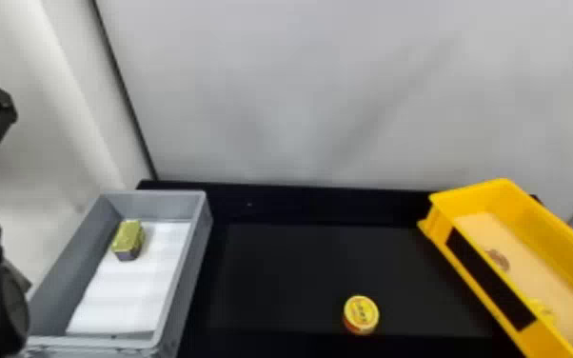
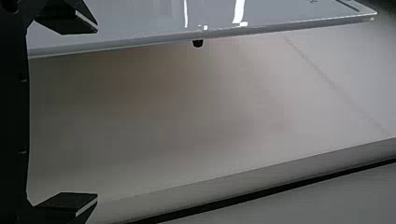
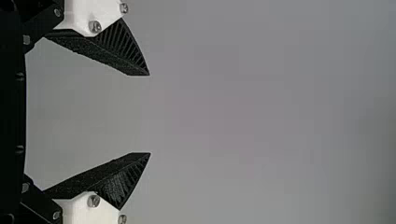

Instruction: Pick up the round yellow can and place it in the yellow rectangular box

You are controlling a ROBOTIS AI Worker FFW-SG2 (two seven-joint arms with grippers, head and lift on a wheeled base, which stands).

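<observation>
On the black work surface (image 1: 300, 276), between the two containers and nearer the right one, sits the round yellow can (image 1: 361, 314), flat top up, nothing touching it. Target is the yellow rectangular box (image 1: 552, 238) on the right, dark panel (image 1: 490, 280) along its side; can is well apart from it, outside.

Right gripper (image 3: 150, 114): fingers spread wide, nothing between them; in head view it's up at the top right corner, high over the box side. Left gripper (image 2: 97, 114): also spread, empty, off at the left edge.

Grey bin (image 1: 189, 276) on the left holds a small yellow-green block-shaped tin (image 1: 128, 238) on white lining (image 1: 128, 295); not part of this job.

Progress: basically zero. Pick not done, place not done. Left to do: reach, grasp, lift, carry over the rim, set down, let go. Right arm looks the likely pick, being on the box's side. Can is low and round, so an off-centre grip could push it away.
</observation>
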